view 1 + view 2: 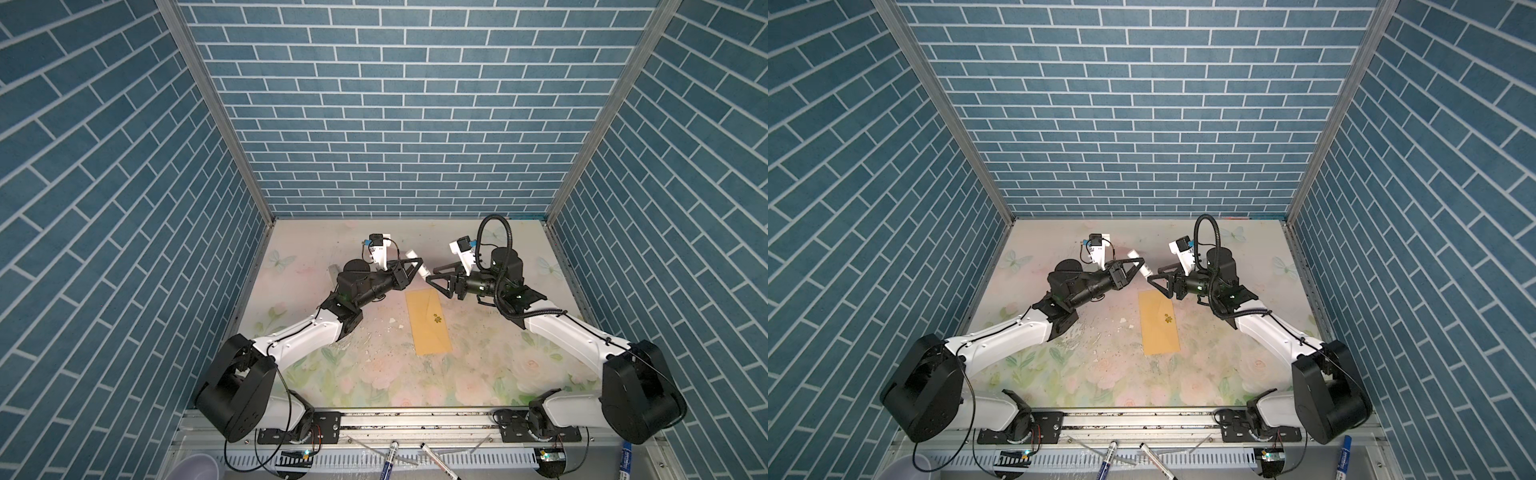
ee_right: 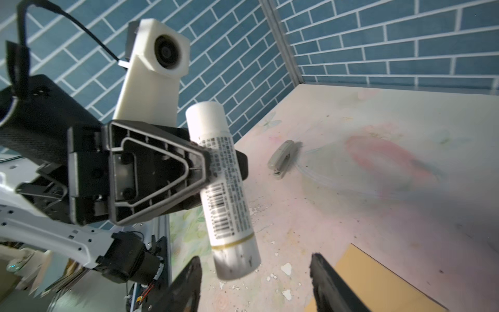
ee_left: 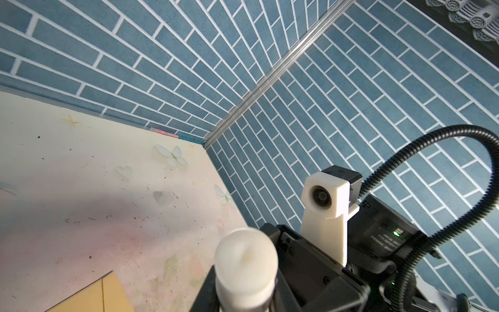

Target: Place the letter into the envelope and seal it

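The mustard-yellow envelope (image 1: 428,322) (image 1: 1159,322) lies flat mid-table with its flap down and a small gold sticker on it. A corner of it shows in the wrist views (image 3: 89,297) (image 2: 378,278). The letter is out of view. My left gripper (image 1: 419,262) (image 1: 1141,262) (image 2: 206,164) is shut on a white glue stick (image 1: 412,253) (image 1: 1134,253) (image 3: 247,259) (image 2: 226,194), held tilted above the table behind the envelope. My right gripper (image 1: 432,274) (image 1: 1152,277) (image 2: 256,286) faces it, open. Its fingers stand apart near the stick's lower end without touching it.
A grey stapler (image 2: 282,159) (image 1: 334,270) lies on the table behind the left arm. White paper scraps (image 1: 390,322) are scattered left of the envelope. Markers (image 1: 390,457) and a white cup (image 1: 193,467) sit at the front rail. Blue brick walls enclose three sides.
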Robot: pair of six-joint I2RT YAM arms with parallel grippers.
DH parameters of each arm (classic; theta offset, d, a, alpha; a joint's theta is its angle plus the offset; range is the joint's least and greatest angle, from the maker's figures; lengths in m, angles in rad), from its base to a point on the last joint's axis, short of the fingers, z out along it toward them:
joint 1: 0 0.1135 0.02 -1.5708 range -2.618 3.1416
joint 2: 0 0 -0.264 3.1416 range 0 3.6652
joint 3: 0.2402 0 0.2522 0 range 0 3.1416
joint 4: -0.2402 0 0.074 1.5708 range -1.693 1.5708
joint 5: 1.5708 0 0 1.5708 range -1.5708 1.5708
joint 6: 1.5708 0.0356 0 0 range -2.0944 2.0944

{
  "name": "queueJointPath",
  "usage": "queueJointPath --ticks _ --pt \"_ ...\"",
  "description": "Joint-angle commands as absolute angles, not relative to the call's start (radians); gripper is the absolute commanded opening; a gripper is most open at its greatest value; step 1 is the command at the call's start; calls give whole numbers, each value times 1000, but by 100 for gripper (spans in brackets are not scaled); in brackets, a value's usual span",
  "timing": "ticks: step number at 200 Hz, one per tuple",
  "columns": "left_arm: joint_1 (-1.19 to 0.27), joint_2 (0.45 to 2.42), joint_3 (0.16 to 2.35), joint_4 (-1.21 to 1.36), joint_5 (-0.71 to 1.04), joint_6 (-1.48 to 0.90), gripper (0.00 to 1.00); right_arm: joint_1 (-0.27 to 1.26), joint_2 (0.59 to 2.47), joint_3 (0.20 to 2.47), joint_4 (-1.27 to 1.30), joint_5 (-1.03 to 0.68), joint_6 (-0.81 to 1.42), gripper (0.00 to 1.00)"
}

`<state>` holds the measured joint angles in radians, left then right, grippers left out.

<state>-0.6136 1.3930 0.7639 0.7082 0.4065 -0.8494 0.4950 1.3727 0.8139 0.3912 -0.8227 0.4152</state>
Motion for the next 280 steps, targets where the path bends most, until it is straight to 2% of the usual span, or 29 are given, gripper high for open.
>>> queueJointPath --ticks 1,66,90,124,152,180,221,257,280 --pt "-611 1375 785 734 429 -854 0 488 1403 797 541 -964 516 54" --pt "-611 1381 784 738 430 -859 0 486 1442 801 612 -989 573 12" --pt "-611 1382 781 740 425 -860 0 486 1436 799 611 -968 579 0" --pt "-611 1384 776 731 414 -855 0 486 1396 802 543 -860 542 0" --pt "-611 1383 776 702 397 -838 0 518 1324 831 336 -596 411 0" --pt "-612 1379 775 681 385 -827 0 652 1265 901 111 -111 220 0" --pt "-612 1381 769 681 376 -828 0 865 1331 997 60 474 31 0" --pt "-614 1388 769 686 372 -832 0 1001 1501 1089 124 825 -163 0" --pt "-614 1391 767 687 367 -833 0 1038 1574 1119 177 904 -248 0"
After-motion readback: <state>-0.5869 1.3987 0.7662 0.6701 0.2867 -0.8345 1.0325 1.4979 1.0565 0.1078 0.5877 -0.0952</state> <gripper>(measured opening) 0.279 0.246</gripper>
